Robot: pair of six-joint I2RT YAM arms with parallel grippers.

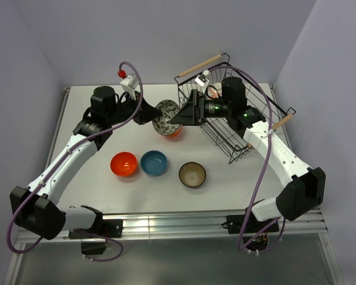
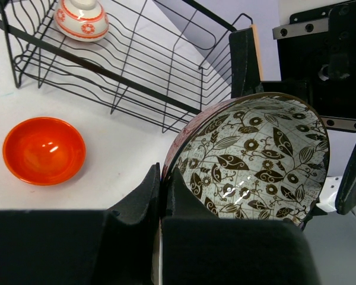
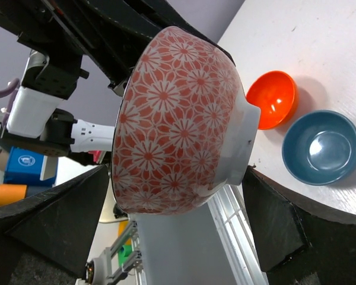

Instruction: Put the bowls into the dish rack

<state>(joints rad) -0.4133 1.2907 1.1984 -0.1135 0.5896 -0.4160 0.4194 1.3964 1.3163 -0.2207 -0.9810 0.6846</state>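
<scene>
handover setup: left gripper [image 2: 162, 193] pinched shut on rim of patterned bowl [image 2: 255, 160], holding it between wide-open, empty jaws of right gripper [image 1: 185, 113], probably since dish rack [image 2: 107, 70] sits far right.

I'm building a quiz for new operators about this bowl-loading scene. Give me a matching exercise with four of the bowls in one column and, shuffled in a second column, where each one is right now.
Bowls
1. blue bowl
2. leaf-patterned bowl
3. orange-and-white bowl
4. brown bowl

Places
A. inside the dish rack, upside down
B. off the table, rim pinched in the left gripper
C. on the table, between the plain orange bowl and the brown bowl
D. on the table, at the right end of the row of three

Pairs: 1-C, 2-B, 3-A, 4-D
</scene>
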